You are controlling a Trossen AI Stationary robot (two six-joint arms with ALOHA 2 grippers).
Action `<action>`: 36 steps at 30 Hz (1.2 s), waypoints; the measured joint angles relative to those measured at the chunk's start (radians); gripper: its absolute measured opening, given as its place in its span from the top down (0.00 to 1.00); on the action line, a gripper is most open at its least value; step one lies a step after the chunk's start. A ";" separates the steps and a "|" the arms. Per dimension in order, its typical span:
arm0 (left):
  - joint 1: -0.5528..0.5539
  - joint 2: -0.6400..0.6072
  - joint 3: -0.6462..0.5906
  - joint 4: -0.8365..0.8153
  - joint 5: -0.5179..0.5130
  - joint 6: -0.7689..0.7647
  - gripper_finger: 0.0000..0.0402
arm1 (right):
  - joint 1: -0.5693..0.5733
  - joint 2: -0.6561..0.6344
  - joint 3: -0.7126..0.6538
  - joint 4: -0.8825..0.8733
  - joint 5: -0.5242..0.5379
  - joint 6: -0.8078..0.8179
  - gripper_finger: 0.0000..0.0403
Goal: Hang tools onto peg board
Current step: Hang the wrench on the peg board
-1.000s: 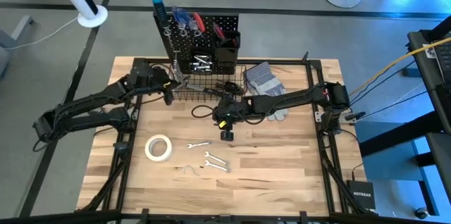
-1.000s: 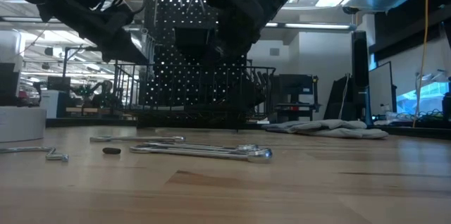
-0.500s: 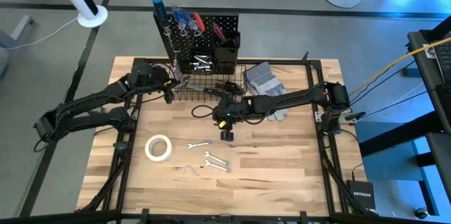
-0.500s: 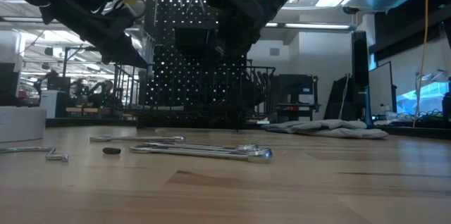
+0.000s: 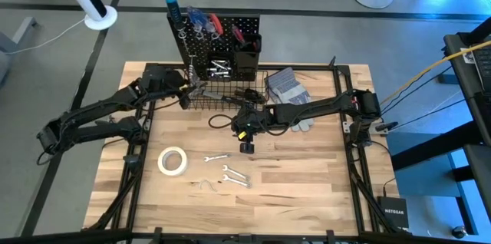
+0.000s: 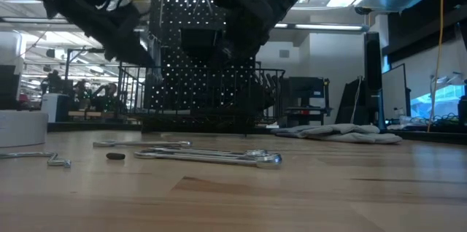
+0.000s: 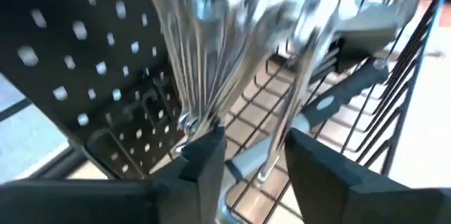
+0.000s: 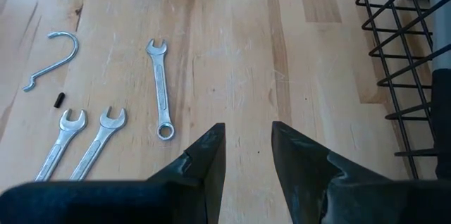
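The black peg board (image 5: 230, 29) stands at the table's far edge with a wire basket (image 5: 222, 94) at its base. My left gripper (image 5: 189, 90) is at the board's left side. In its wrist view it (image 7: 255, 143) is open, facing a bunch of silver wrenches (image 7: 204, 48) hanging from the board. One thin wrench (image 7: 282, 125) hangs down between its fingers. My right gripper (image 5: 247, 146) hovers open over mid-table with nothing between its fingers (image 8: 248, 146). Three wrenches (image 8: 161, 86), (image 8: 60, 143), (image 8: 99, 143) lie flat on the wood. My left gripper has the thin wrench's shaft (image 7: 271, 157) between its open fingers, which come at the board slanting downward. Whether either finger touches the shaft I cannot tell. The wrench hangs upright among the other wrenches.
A white tape roll (image 5: 173, 161) and a loose silver hook (image 5: 203, 185) lie near the wrenches at front left. Grey gloves (image 5: 285, 84) lie right of the basket. A dark-handled tool (image 7: 338, 97) lies in the basket. Bare wood fills the table's right half.
My left arm's wrist has turned a little beside the peg board while staying in place. My right arm and the things on the table have kept still.
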 joint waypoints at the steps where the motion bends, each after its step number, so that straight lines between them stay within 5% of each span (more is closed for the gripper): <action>1: -0.004 -0.004 0.016 -0.018 0.000 0.000 0.64 | 0.000 0.000 0.000 0.000 0.000 0.000 0.70; 9: -0.042 -0.054 0.126 -0.175 0.000 0.014 0.59 | 0.000 0.000 0.000 0.000 0.000 0.000 0.70; 36: -0.046 0.036 0.121 -0.019 -0.290 0.119 0.59 | 0.000 0.000 0.000 0.000 0.000 0.000 0.70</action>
